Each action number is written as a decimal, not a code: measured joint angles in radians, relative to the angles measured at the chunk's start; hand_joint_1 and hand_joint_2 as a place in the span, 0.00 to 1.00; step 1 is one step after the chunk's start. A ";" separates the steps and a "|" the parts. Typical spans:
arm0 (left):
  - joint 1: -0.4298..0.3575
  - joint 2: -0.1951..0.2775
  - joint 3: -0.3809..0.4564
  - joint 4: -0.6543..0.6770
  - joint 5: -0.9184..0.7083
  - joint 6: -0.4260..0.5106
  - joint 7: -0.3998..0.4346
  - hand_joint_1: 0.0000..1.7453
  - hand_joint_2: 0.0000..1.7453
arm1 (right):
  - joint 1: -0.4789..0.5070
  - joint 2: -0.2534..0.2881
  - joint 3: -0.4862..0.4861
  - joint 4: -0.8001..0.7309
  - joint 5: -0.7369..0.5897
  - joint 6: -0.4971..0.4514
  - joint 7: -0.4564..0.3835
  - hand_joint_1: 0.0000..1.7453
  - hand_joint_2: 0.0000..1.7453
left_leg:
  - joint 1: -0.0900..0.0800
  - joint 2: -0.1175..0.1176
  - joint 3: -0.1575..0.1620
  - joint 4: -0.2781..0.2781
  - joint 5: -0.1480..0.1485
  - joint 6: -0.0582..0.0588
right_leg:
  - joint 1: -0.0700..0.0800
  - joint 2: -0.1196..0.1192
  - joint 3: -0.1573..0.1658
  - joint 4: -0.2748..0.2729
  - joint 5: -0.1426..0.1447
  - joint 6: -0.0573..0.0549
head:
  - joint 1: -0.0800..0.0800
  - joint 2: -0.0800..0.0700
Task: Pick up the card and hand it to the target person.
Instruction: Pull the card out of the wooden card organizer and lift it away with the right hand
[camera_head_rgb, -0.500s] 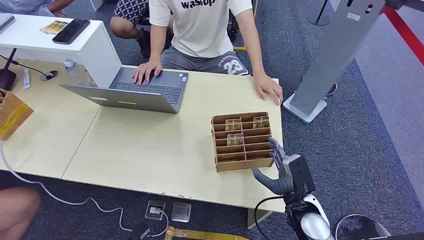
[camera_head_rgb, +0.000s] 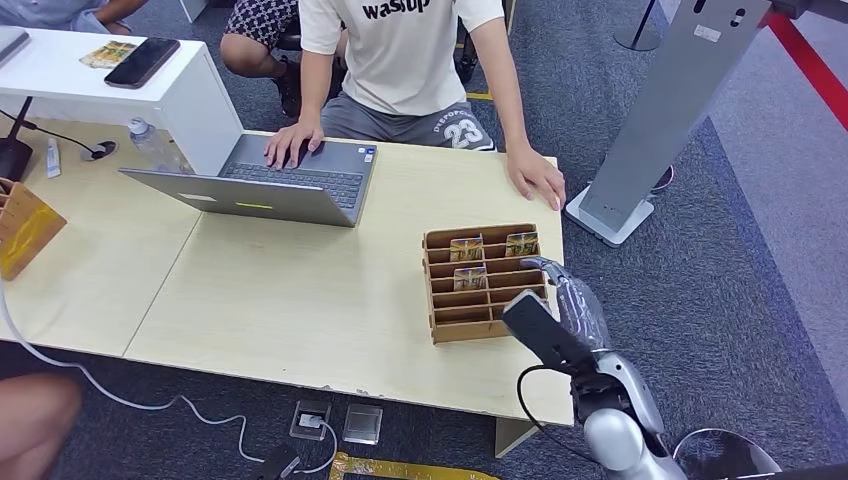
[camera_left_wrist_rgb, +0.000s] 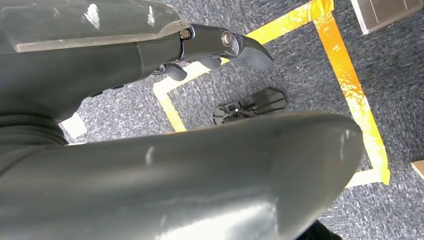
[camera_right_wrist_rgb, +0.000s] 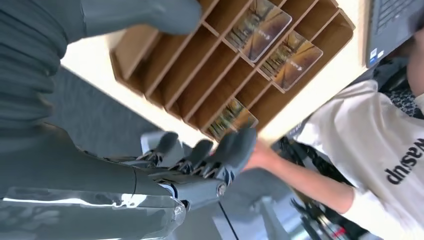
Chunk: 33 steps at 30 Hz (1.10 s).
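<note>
shirt (camera_head_rgb: 400, 60): white tee behind the table, dark letters cut off at the top edge, looks like "wasup"
shorts (camera_head_rgb: 440, 125): just under the shirt, white "23" with small arched lettering above it, too tiny to make out
cards (camera_head_rgb: 466, 249): print too small to read

The right hand (camera_head_rgb: 560, 305) covers the near right corner of the wooden card rack (camera_head_rgb: 485, 283). In the right wrist view, its fingers (camera_right_wrist_rgb: 220, 150) hide part of the card (camera_right_wrist_rgb: 231, 118) beyond them, whose print is too blurred to read.
</note>
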 joint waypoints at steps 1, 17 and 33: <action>-0.001 0.000 0.000 0.000 0.000 0.000 0.001 0.00 0.00 | -0.009 0.003 0.007 -0.005 0.042 0.006 0.015 0.22 1.00 | 0.000 0.000 0.000 0.000 0.000 0.000 | 0.000 0.000 0.000 0.000 0.000 0.000 | 0.000 0.000; -0.013 -0.002 -0.018 0.000 -0.004 0.004 0.019 0.00 0.00 | -0.158 0.052 0.159 0.069 0.437 0.065 0.152 0.27 1.00 | 0.000 -0.001 -0.001 0.000 0.000 0.000 | 0.000 -0.001 0.000 0.000 0.000 0.000 | 0.000 0.000; -0.023 -0.002 -0.024 0.000 -0.009 0.002 0.028 0.00 0.00 | -0.196 0.065 0.209 0.196 0.432 0.062 0.165 0.29 1.00 | 0.000 -0.001 0.000 0.000 0.000 0.000 | 0.000 0.000 0.000 0.000 0.000 0.000 | 0.000 0.000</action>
